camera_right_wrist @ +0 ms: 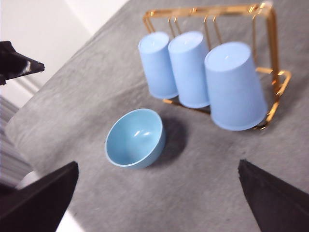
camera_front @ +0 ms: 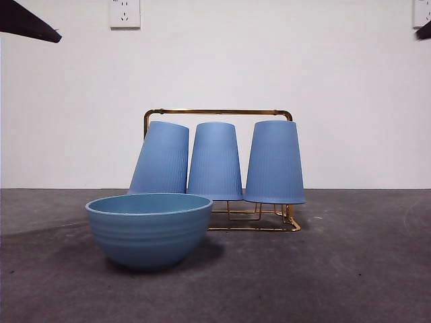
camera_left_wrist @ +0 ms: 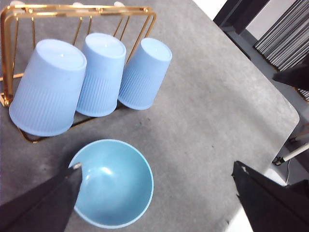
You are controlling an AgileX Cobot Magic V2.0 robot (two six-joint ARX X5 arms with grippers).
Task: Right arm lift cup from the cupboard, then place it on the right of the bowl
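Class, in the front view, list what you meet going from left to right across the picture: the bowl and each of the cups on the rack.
Bowl → tilted left cup → middle cup → right cup. All three cups sit upside down on the gold wire rack.

Three identical tall blue ribbed plastic cups stand upside down in a row on one gold wire rack [camera_front: 219, 113]: the left cup [camera_front: 161, 158], which tilts, the middle cup [camera_front: 215, 161] and the right cup [camera_front: 275, 163]. One round blue-teal ridged bowl [camera_front: 149, 229] sits on the one grey table [camera_front: 363, 269], nearer than the rack and toward the left. On the white wall behind, one white wall socket [camera_front: 124, 13] shows in full at the top, and the edge of a second socket [camera_front: 421, 12] shows at the top right corner.
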